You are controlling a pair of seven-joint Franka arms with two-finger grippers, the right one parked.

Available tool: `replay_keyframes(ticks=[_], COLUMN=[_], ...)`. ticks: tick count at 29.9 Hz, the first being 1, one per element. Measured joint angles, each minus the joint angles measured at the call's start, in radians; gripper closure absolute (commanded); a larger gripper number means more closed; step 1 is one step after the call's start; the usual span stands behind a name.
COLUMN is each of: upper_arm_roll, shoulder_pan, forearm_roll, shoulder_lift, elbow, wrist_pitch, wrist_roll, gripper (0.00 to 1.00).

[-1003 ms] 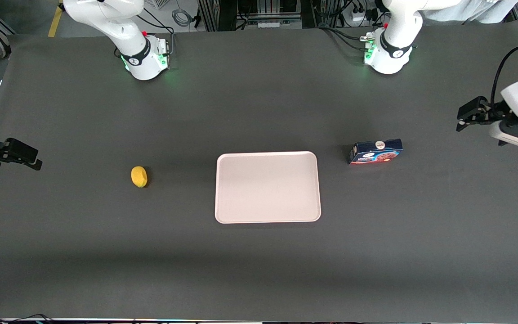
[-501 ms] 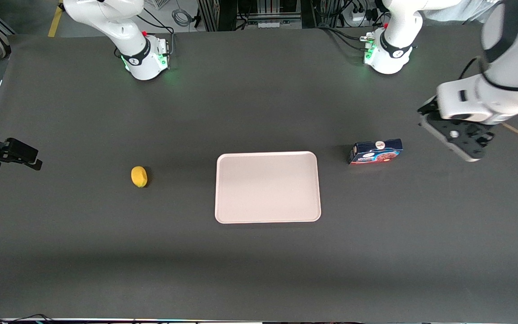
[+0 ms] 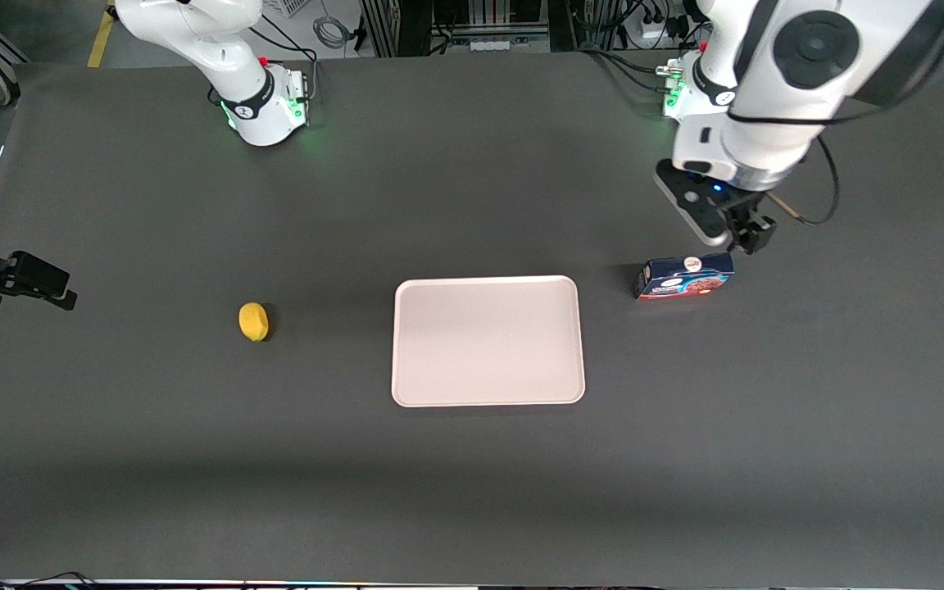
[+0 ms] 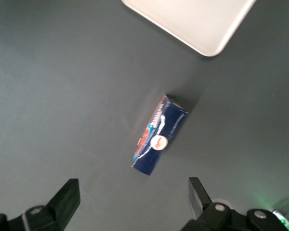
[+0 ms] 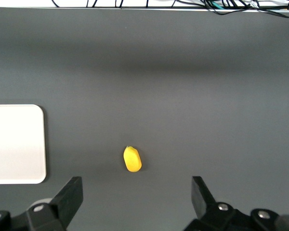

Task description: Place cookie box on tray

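A: Where's the box rn?

B: On the counter, lying on its long edge, just beside the tray, toward the working arm's end. Not touching it. Sticker side faces up.

A: Tray got anything on it?

B: Nope, bare. So nothing's done yet imo, the box sits apart from the tray.

A: And the pincer?

B: Hanging over the counter, a bit farther from the front cam than the box, near the box end that points away from the tray. Wrist cam shows its fingers spread wide, holding nothing, box below and between them but skewed to the gap.

A: So what's left?

B: Pretty much all of it, I'd say: line up, drop, grab, lift, carry over, set down. There's also a yellow lump toward the parked arm's end, well apart from the tray.
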Motion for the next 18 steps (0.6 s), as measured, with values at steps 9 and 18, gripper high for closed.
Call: replay_keyframes(ticks=[9,18], upper_arm_roll=[-0.048,-0.047], shoulder_pan=[0.002,0.013], forearm_roll=[0.002,0.001], shoulder_lift=[-0.061,-0.070], elbow=[-0.163,-0.298], wrist_pitch=[0.141,0.255], wrist_roll=[0.168,0.247], gripper=[0.00,0.00])
